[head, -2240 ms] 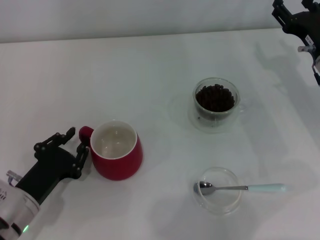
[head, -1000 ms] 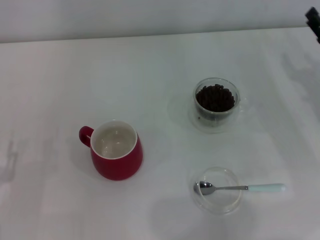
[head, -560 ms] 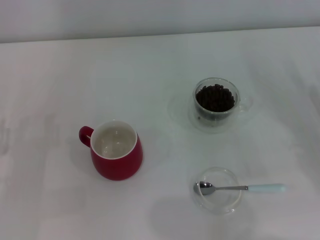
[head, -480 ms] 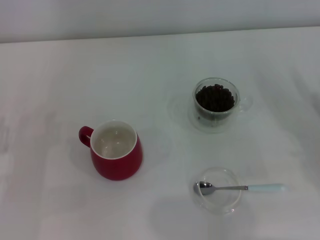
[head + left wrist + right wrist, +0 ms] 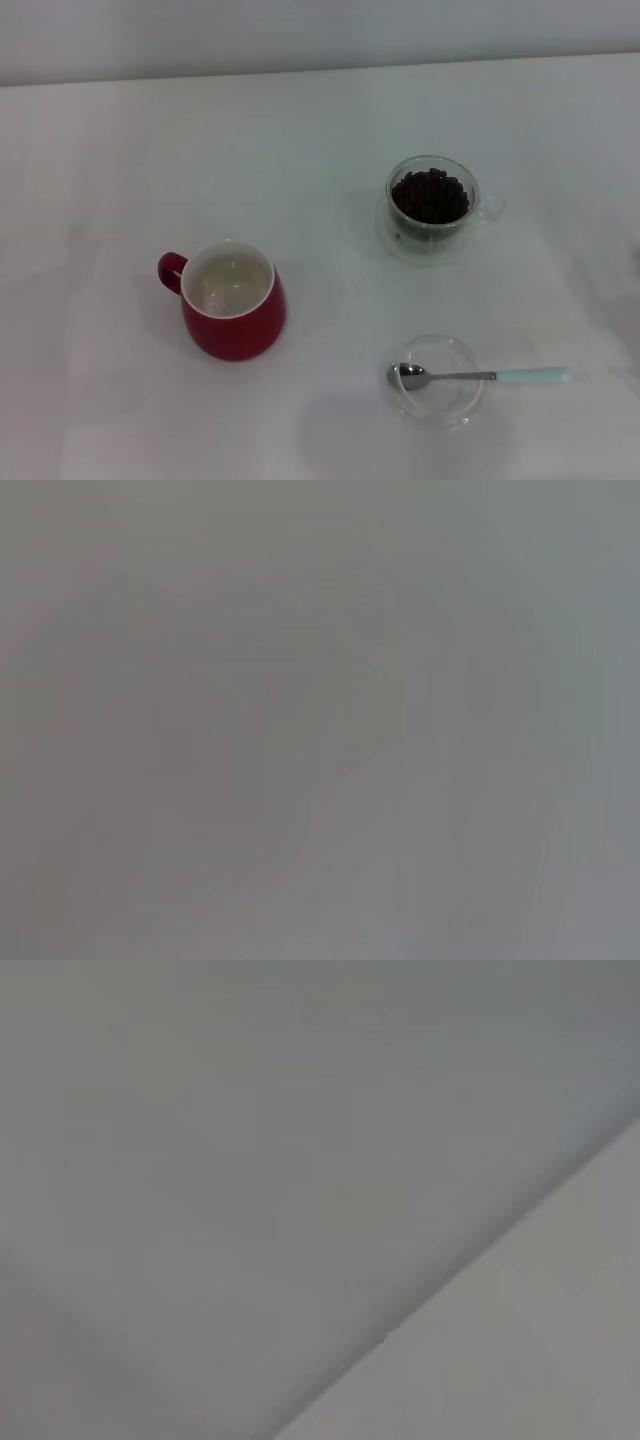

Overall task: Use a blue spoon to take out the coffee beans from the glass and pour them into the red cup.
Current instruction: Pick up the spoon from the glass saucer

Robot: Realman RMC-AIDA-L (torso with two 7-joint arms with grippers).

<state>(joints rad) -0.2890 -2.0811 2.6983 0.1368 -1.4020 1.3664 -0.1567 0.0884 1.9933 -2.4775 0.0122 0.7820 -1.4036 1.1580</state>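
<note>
Tool: neither of my grippers in view, grip unknowable | Blue spoon [image 5: 480, 377]: metal bowl in shallow clear glass dish [image 5: 436, 405], pale-blue handle pointing to my right, long axis crosswise | Right arm likely nearer | Red cup [image 5: 233, 299] well left.

red cup [image 5: 233, 312]: glossy ceramic | glass [image 5: 432, 200]: clear | blue spoon [image 5: 480, 376]: shiny metal bowl (matt handle)

Both grippers are gone from head view: left one, earlier beside handle of squat red mug [image 5: 234, 300], and right one, earlier at far right edge, no longer show. Objs unmoved.
</note>
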